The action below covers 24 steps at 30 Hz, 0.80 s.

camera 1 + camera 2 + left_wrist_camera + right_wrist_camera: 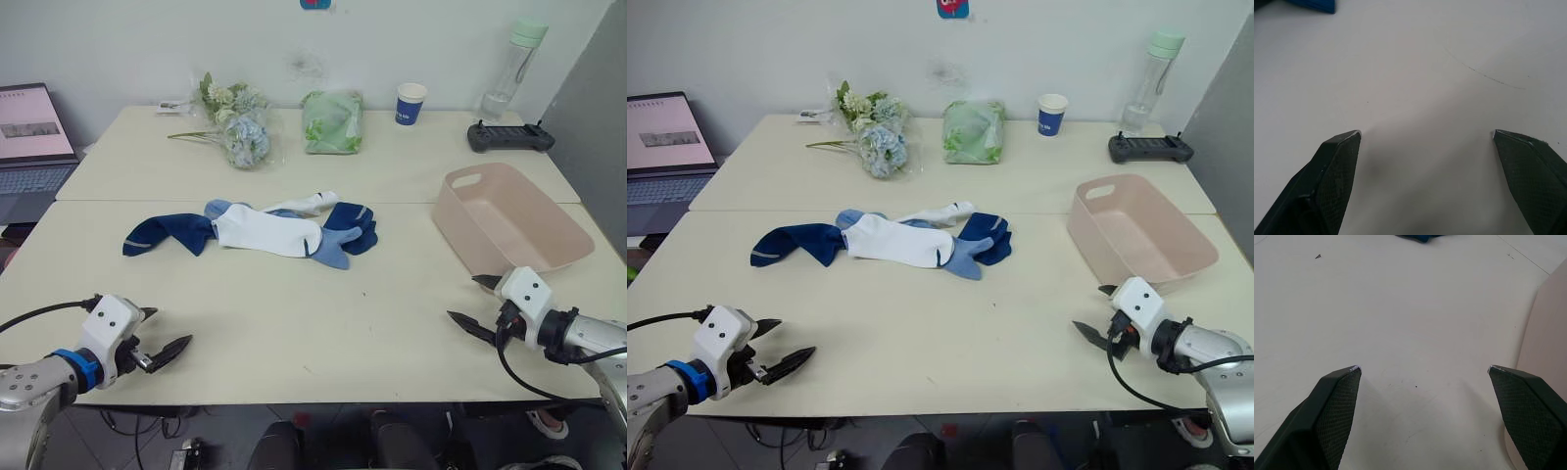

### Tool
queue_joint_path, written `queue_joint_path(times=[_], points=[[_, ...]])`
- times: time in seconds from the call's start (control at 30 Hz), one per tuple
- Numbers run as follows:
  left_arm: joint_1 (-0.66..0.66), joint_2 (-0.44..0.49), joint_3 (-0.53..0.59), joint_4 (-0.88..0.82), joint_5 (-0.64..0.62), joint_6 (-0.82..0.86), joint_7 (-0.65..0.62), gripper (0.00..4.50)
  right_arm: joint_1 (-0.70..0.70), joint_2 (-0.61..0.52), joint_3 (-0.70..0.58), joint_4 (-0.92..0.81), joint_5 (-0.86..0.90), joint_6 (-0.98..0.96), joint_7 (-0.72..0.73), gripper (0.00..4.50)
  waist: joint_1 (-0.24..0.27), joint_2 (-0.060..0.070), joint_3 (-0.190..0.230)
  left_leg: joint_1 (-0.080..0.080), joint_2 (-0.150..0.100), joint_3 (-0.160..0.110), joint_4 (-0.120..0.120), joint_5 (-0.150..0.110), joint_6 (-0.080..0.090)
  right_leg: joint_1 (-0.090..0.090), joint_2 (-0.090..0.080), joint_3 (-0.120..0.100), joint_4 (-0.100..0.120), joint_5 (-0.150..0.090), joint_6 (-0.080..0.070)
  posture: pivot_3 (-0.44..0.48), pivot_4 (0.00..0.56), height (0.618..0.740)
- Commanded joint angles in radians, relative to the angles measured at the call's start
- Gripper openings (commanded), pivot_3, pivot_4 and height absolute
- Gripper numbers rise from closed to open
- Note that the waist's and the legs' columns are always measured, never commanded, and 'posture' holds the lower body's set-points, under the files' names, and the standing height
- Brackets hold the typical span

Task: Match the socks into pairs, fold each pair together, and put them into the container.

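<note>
A loose heap of socks lies mid-table: a navy sock (165, 233) at the left, a white sock (266, 231) across the middle, light blue socks (331, 251) poking out beneath, another navy sock (355, 223) at the right, a second white sock (306, 204) behind. The pale pink container (509, 219) stands empty at the right. My left gripper (165, 333) hovers open near the front left edge, well short of the heap. My right gripper (472, 305) is open at the front right, just before the container's near corner. Both hold nothing.
Along the back stand a flower bunch (235, 125), a green bag (333, 121), a blue paper cup (411, 103), a water bottle (513, 67) and a black controller (509, 136). A laptop (31, 147) sits at the far left. A seam (255, 201) joins two tables.
</note>
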Motion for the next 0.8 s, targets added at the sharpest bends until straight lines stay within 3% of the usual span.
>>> queue_joint_path(times=[0.03, 0.27, 0.4, 0.8], points=[[-0.011, 0.014, 0.054, 0.012, -0.001, -0.032, -0.001, 4.5, -0.025, -0.007, -0.003, -0.039, 0.021, 0.012, 0.005, 4.46, 0.0, 0.0, 0.0, 0.0, 0.0, 0.0, 0.0, 0.0, 0.0, 0.0, 0.0, 0.0, 0.0, 0.0, 0.0, 0.0, 0.15, 0.74], [-0.03, 0.018, 0.083, 0.047, -0.059, -0.075, -0.1, 4.5, -0.061, 0.002, -0.015, -0.069, 0.09, 0.081, -0.001, 4.46, 0.0, 0.0, 0.0, 0.0, 0.0, 0.0, 0.0, 0.0, 0.0, 0.0, 0.0, 0.0, 0.0, 0.0, 0.0, 0.0, 0.15, 0.74], [-0.065, 0.004, 0.098, 0.051, -0.155, 0.018, -0.122, 4.5, -0.027, -0.017, -0.04, -0.092, 0.146, 0.114, 0.048, 4.46, 0.003, 0.0, 0.0, -0.001, 0.0, 0.0, 0.0, 0.0, 0.0, 0.0, 0.0, 0.0, -0.001, 0.0, 0.0, 0.0, 0.15, 0.74], [-0.085, 0.014, 0.065, 0.049, -0.133, 0.012, -0.124, 4.5, -0.003, -0.018, 0.001, -0.09, 0.134, 0.073, 0.074, 4.46, 0.001, 0.0, 0.0, 0.0, 0.0, 0.0, 0.0, 0.0, 0.0, 0.0, 0.0, 0.0, 0.0, 0.0, 0.0, 0.0, 0.15, 0.74]])
